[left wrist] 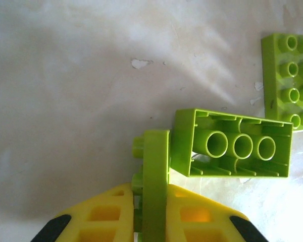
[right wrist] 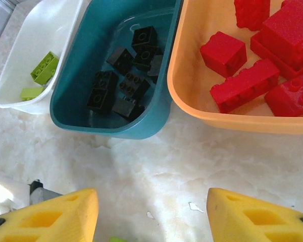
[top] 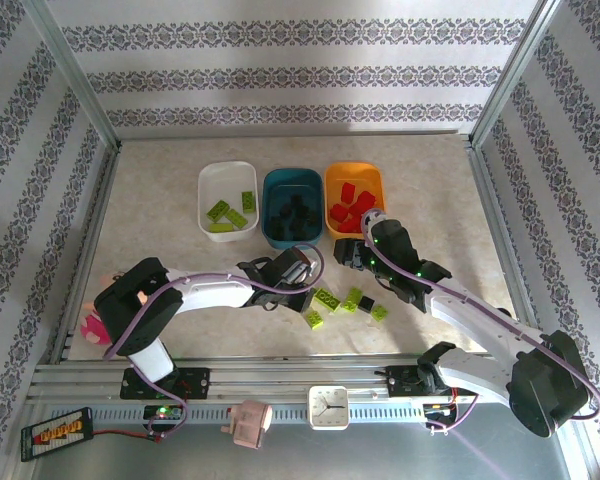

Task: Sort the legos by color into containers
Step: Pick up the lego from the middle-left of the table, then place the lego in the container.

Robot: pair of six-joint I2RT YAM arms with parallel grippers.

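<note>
Pinching a thin green brick point(left wrist: 155, 171) by its flat faces, the left gripper point(left wrist: 152, 214) holds it against a bigger brick point(left wrist: 232, 148); the plastic seems light, stiff and slippery. The right gripper point(right wrist: 152, 214) is spread wide and empty before the teal tub point(right wrist: 73, 96).

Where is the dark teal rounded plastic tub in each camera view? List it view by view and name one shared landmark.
Top external: the dark teal rounded plastic tub sits mid-table, beyond both arms.
Right wrist: it lies upper left of centre, with black bricks inside.
Shared landmark: the orange plastic tub right beside it, holding red bricks.
</note>
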